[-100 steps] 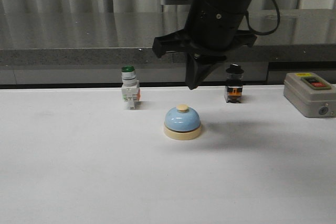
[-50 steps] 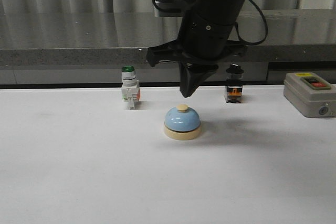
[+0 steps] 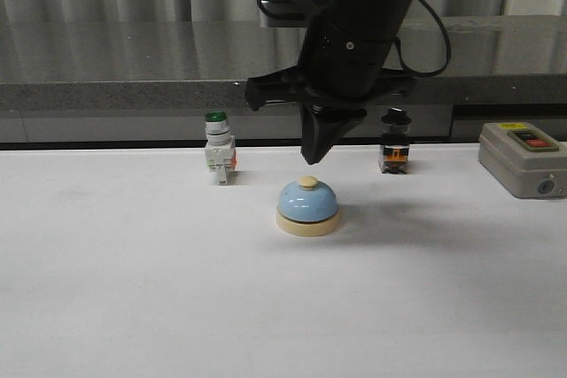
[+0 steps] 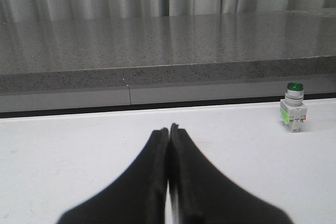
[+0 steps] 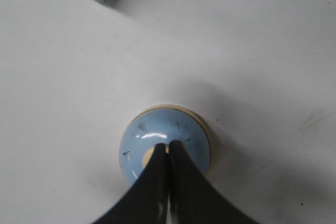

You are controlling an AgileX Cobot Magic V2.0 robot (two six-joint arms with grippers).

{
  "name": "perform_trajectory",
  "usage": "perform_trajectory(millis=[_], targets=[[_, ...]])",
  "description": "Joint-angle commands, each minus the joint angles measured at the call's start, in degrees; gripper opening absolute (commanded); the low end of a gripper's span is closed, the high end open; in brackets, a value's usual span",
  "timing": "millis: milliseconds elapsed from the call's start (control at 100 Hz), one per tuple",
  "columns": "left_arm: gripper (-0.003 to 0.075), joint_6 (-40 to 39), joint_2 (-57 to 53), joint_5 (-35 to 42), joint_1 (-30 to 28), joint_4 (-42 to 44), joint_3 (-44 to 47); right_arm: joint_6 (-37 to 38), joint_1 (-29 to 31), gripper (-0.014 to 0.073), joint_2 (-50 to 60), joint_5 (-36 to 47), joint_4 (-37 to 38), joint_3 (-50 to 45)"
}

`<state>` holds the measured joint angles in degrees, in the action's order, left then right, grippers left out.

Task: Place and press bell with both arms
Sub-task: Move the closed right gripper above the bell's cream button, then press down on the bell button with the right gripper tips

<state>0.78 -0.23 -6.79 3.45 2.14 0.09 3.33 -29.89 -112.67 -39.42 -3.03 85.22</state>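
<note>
Bell (image 3: 307, 207) sat upright on the white desk (image 3: 133, 289), near its middle and a little toward the far edge, blue dome on its cream base with the cream button on top. I had the right tool (image 3: 312, 155) poised straight above that button, tip pointing down and not quite touching it in the front view. From the right wrist view its two fingers (image 5: 157, 182) were pressed together with nothing between them, and they covered only the right edge of the button on the bell (image 5: 165, 145).

My left tool (image 4: 168, 132) was likewise closed, fingers together and gripping nothing, held high over bare desk toward the left side, well apart from the bell.

Along the far edge I could see the green-capped switch (image 3: 218, 147) to the left of the bell, a small black-topped switch (image 3: 393, 141) to its right behind the arm, and the grey box (image 3: 524, 158) with red and black buttons near the far right corner.
</note>
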Motion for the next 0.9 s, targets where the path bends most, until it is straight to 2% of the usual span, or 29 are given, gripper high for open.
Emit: perform_trajectory(millis=[0, 520, 890], targets=[[-0.0020, -0.37, -1.80, 4.62, -0.05, -0.45, 2.30, -0.54, 0.00, -0.0060, 3.14, 1.47, -0.36, 1.82], [-0.0020, -0.37, -1.80, 4.62, -0.05, -0.45, 2.30, -0.54, 0.00, -0.0060, 3.00, 1.53, -0.37, 1.82], [-0.0020, -0.37, -1.80, 4.62, -0.05, -0.45, 2.30, -0.54, -0.90, -0.0060, -1.45, 0.97, -0.52, 1.82]])
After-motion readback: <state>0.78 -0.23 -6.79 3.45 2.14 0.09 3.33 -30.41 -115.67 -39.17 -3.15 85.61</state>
